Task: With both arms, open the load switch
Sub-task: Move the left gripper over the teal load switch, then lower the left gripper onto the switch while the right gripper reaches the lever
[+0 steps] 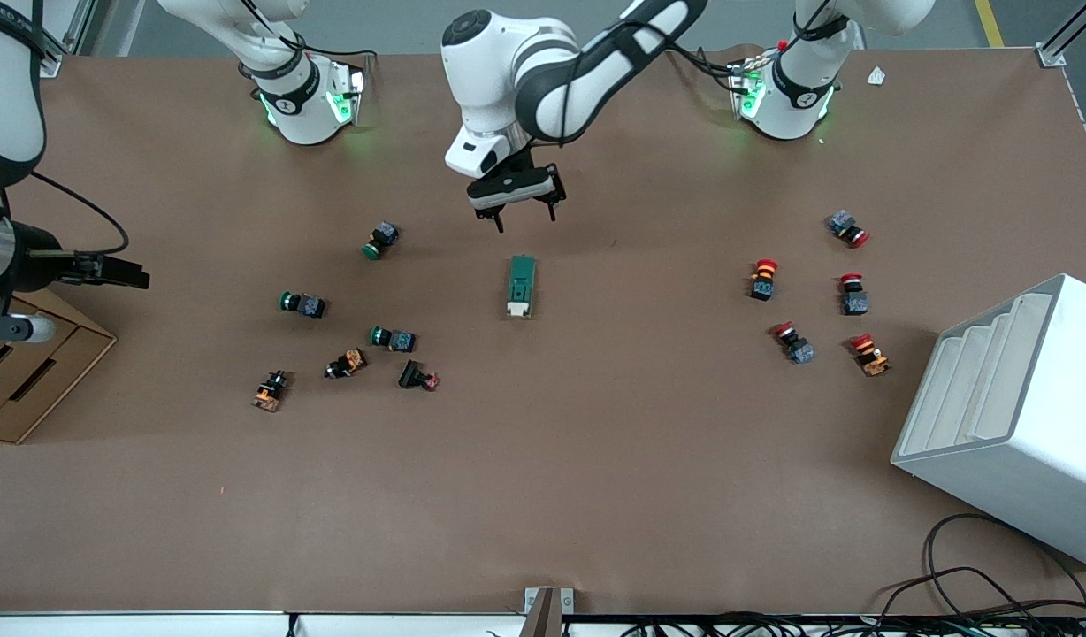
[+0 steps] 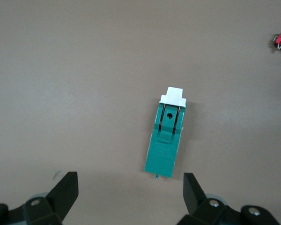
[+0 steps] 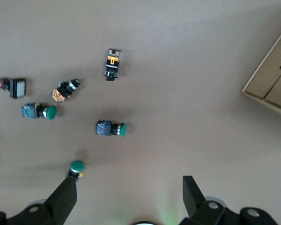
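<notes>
Load switch (image 1: 521, 286): lies flat on the brown table (image 1: 596, 460) near its middle, white end toward the front camera; nothing touches it.
Left gripper (image 1: 525, 215): hangs well above the table beside the switch's green end, on the side toward the arm bases; jaws apart and empty, fingertips (image 2: 65, 187) framing the switch (image 2: 166, 140) in the left wrist view.
Right gripper (image 1: 141, 277): up over the table edge toward the right arm's end, well apart from the switch; partly cut off in the front view; in the right wrist view its fingertips (image 3: 189, 190) stand apart, empty.
Green push buttons (image 1: 384, 239): scattered between the switch and the right gripper.
Red push buttons (image 1: 762, 279): grouped well apart from the switch, toward the left arm's end.
White stepped box (image 1: 1012, 416): past the red buttons, cut off by the frame.
Cardboard drawer unit (image 1: 30, 372): below the right gripper, partly hidden.
</notes>
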Controlling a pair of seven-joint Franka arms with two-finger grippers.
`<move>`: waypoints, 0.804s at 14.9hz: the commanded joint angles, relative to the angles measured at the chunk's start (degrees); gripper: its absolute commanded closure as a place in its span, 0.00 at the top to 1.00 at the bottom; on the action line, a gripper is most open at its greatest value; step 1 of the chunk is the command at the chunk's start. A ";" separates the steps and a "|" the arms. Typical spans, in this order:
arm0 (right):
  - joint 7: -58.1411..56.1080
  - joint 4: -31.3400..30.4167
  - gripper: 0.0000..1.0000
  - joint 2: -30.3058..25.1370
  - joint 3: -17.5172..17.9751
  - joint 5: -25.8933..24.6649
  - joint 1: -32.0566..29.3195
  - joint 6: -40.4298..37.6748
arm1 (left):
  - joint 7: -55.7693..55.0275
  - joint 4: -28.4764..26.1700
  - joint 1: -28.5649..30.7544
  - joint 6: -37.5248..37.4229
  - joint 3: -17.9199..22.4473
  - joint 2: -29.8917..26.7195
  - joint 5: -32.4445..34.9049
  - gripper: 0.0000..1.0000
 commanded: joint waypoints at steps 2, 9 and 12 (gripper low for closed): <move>21.05 -0.10 1.00 2.35 0.66 0.70 7.51 1.19 | -10.77 -0.04 -2.63 0.75 0.15 4.46 10.96 0.99; 59.81 0.25 1.00 11.22 0.66 8.35 21.13 9.70 | -30.75 -4.08 -5.45 1.89 0.14 10.54 33.81 0.94; 74.15 0.52 1.00 16.15 0.66 8.88 27.29 17.25 | -38.38 -6.11 -5.45 3.56 0.23 12.38 42.17 0.94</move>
